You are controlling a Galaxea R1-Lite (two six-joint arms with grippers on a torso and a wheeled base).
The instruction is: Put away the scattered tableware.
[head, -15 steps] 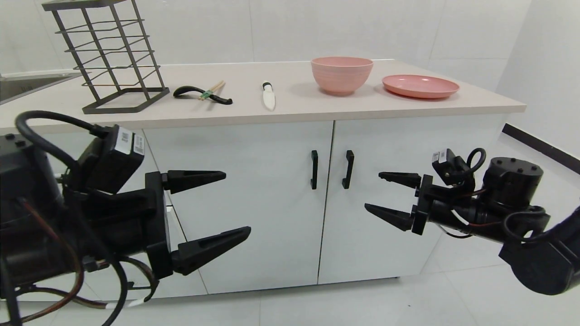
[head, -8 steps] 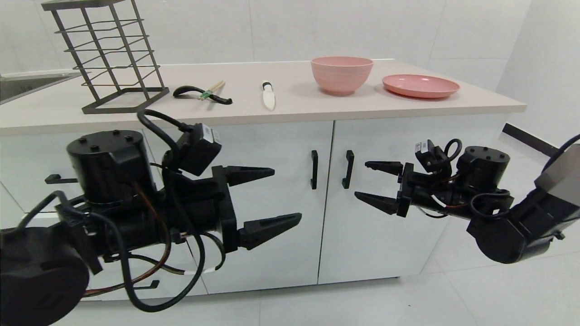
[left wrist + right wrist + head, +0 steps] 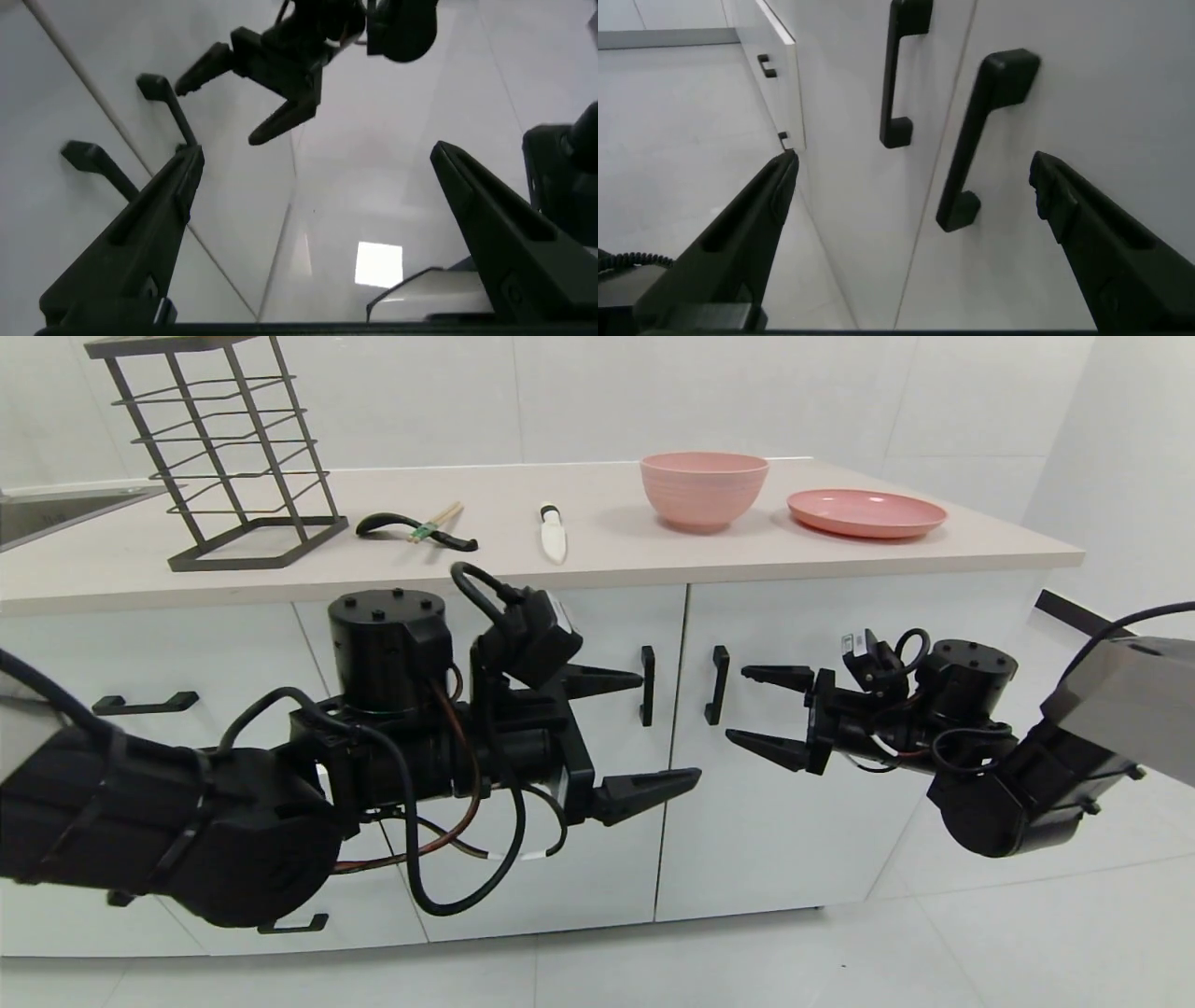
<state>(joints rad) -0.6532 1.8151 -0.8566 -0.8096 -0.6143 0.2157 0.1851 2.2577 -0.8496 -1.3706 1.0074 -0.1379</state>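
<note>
both arms at the cabinet doors, nothing picked up yet

i have the left gripper (image 3: 667, 728) and the right gripper (image 3: 738, 703) held low in front of the cabinet (image 3: 523, 644), well below the counter (image 3: 607, 565). both sets of jaws stand wide apart and empty. the left one sits just beside the left door handle (image 3: 647, 686), the right one just beside the right door handle (image 3: 717, 684); i see no contact with either.

my read is that this is the opening step: getting the doors open so there is somewhere to stow things. next i would need each arm to bring its spread jaws around its own vertical handle, close on it, and pull outward without the two arms crowding each other, since they are near one another.

all the tableware lies up on the counter, untouched. counted: one pink bowl (image 3: 704, 490), one pink plate (image 3: 866, 513), one white knife (image 3: 554, 534), one black spoon (image 3: 401, 525), one pair of chopsticks (image 3: 441, 518). one wire rack (image 3: 229, 448) stands near the spoon, and a sink (image 3: 56, 511) lies beyond it.
</note>
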